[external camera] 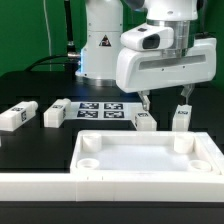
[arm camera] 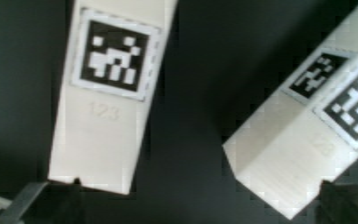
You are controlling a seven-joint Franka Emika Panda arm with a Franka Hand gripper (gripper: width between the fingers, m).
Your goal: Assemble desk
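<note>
Desk legs (arm camera: 108, 100) (two) sit below wide-open fingers (external camera: 185, 96), apparently untouched.

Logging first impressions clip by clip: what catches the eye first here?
The big white desk top fills the foreground, sockets up. Behind it the open gripper hangs over two legs, and two more legs lie at the exterior view's left.

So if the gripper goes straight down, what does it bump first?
Probably the legs: one leg lies below one finger, another leg below the other, black table between. Depth is unclear.
</note>
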